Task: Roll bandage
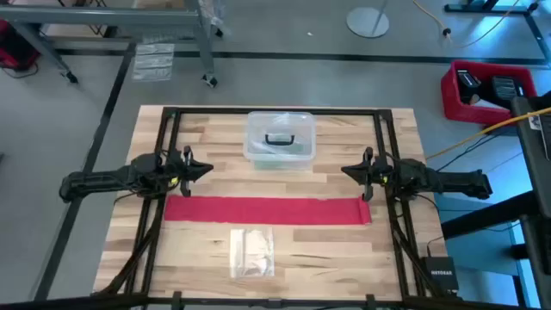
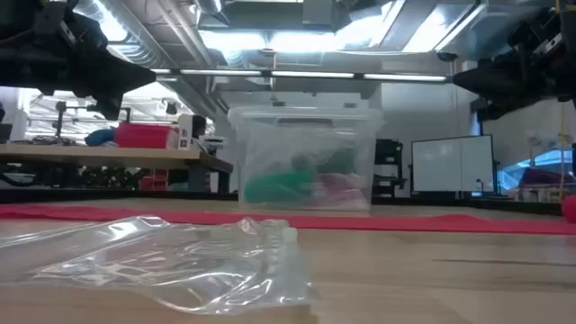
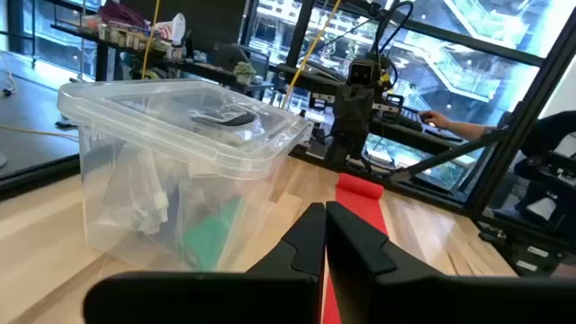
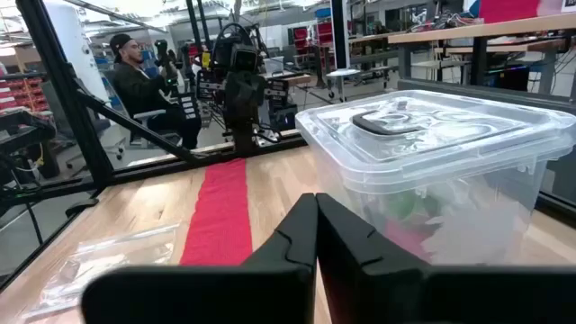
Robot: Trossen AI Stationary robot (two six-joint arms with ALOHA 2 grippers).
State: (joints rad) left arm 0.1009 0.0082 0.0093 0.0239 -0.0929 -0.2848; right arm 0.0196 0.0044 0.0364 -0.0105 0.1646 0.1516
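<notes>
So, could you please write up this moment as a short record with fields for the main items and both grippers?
bandage: red strip lying flat and unrolled across the table, between the two arms
clear box: lid on, black handle, behind the bandage
plastic bag: flat, in front of the bandage
left gripper: shut, empty, above the bandage's left end
right gripper: shut, empty, above the bandage's right end
rolling: not yet begun

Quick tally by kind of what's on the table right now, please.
Red flat fabric bandage strip: 1
Clear plastic box with black handle: 1
Small clear plastic bag: 1
Total: 3
</notes>
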